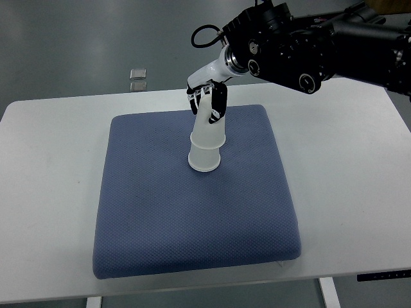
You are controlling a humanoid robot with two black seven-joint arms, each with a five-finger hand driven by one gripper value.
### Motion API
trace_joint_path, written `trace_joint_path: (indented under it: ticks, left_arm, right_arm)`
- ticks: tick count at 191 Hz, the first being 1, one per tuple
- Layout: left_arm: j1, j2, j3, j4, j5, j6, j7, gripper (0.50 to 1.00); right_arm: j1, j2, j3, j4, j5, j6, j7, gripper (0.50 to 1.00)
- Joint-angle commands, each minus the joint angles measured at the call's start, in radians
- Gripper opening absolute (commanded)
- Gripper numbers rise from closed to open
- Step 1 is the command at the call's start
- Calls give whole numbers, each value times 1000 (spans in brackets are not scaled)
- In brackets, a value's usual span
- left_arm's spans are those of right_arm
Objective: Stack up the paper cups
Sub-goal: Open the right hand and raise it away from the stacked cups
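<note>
Gripping stacked paper cups, right hand, blue cushion, no legible print

Lab or office: white desk, grey floor.

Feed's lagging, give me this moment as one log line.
right hand: fingers on top cup | paper cup stack: upside down on blue cushion | left arm: not in view
</note>
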Motion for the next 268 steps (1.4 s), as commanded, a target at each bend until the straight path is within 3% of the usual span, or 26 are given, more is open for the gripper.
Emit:
trace_joint_path:
  ticks: [1,47,87,107,118,130,150,196,243,268]
  left_arm:
    - [0,0,0,1,0,0,0,1000]
    - [0,0,-1,1,0,0,0,1000]
    - [0,0,-1,0,0,0,0,1000]
    - [0,0,0,-2,0,0,0,1000]
    - [0,0,0,-2,0,0,0,1000]
    - [0,0,-1,0,0,0,0,1000]
    - [-2,0,-1,0,0,0,0,1000]
    - [-2,0,0,-3,0,0,0,1000]
    - [-2,0,0,-5,0,0,0,1000]
    - [-2,0,0,-5,0,0,0,1000]
  right_arm:
    - [-17,0,1,0,0,-10,-1,611]
    - [-65,0,3,0,0,-44,-1,613]
    - [-120,0,18,0,-2,-96,-1,646]
    - [-142,0,38,-2,-2,-103,-1,746]
    - [-148,0,40,-5,-2,-103,-1,768]
    - [-152,0,40,-6,-2,-102,-1,862]
    - [-139,0,57,-11,0,-85,-3,901]
    - [19,0,139,-25,87,51,-3,911]
    - [38,0,209,-91,212,10,6,911]
    - [-154,-72,383,-169,365,-51,17,911]
